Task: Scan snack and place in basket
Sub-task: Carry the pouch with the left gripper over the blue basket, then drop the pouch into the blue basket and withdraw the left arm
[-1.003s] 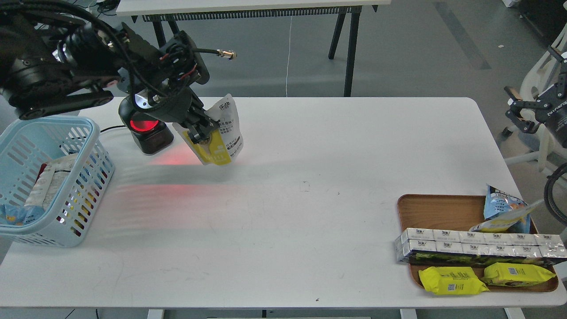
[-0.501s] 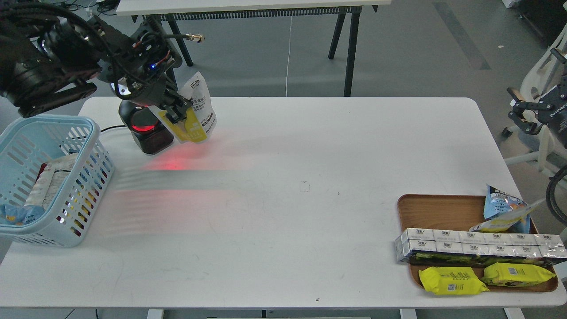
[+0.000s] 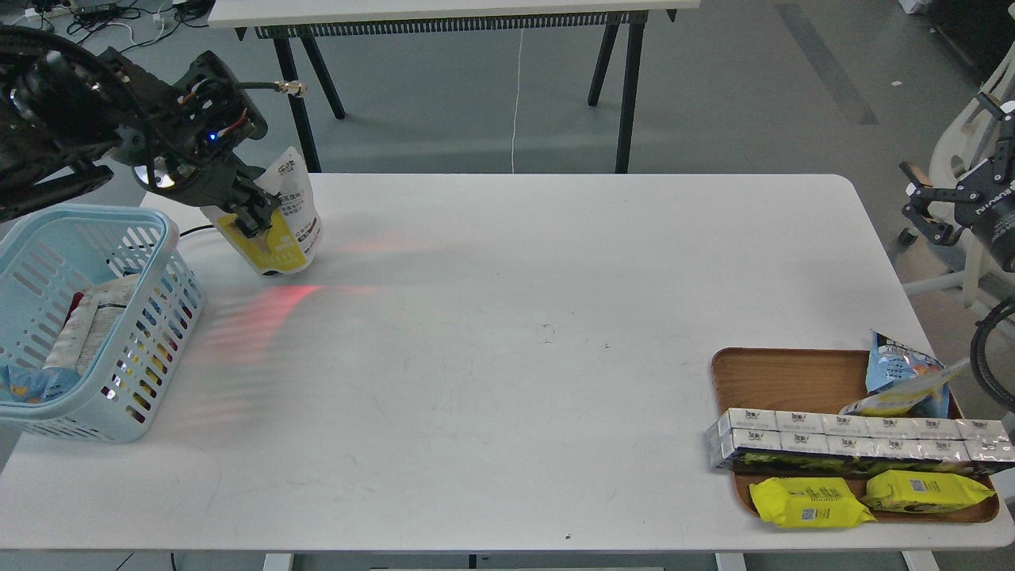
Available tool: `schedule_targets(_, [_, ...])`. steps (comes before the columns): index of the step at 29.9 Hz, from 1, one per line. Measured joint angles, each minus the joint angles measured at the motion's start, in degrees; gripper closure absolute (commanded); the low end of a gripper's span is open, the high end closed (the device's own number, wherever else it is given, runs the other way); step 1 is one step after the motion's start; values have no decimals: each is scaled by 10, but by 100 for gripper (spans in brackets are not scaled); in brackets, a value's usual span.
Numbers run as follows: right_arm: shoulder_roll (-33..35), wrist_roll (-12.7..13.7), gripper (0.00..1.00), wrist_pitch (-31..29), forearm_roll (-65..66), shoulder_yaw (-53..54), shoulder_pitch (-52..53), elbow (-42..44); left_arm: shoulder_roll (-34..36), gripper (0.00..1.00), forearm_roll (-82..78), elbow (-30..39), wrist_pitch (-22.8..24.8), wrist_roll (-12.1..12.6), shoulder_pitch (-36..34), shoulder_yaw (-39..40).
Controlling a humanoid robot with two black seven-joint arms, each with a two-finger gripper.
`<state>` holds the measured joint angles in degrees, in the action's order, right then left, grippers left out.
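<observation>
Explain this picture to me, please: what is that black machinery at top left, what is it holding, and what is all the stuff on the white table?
The view comes from a humanoid robot's own head, looking down at a white table. The black machinery is its left arm; the left gripper is clamped on a snack pouch, white above and yellow below, held up beside a light blue basket that already holds packets. Red light glows on the table under the pouch. A wooden tray at right carries more snacks. The right gripper waits at the far right, holding nothing.
</observation>
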<state>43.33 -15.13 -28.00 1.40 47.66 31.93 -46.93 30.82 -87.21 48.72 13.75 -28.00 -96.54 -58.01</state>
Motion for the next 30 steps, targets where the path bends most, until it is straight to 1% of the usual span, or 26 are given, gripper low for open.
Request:
schedule_targets(4, [0,0,1,0,0,1,0,-1,26,100,-5,10,1,0,1,-1])
schedule_targets(7, [0,0,1,0,0,1,0,-1,61,100,-6,48,8,0,-12,6])
schedule_targets(10, [0,0,1,0,0,1,0,0,96,100,-7,86,31,0,-62,8])
schedule_targets(12, [-1,0,1,0,0,0,-1,0,114,100,-10,99,41,0,-94,8])
schedule_targets(16, [-1,0,1,0,0,-1,-2,1,167,100,-27,116,53,0,-149,6])
schedule_targets(20, [-2,0,1,0,0,-1,-2,2,213,100,-82,121,84,0,-195,6])
schedule_targets(25, [-2,0,1,0,0,-1,-2,3,277,100,-161,121,104,0,-207,10])
schedule_targets(30, [-4,0,1,0,0,-1,-5,3,314,100,-192,122,107,0,-195,11])
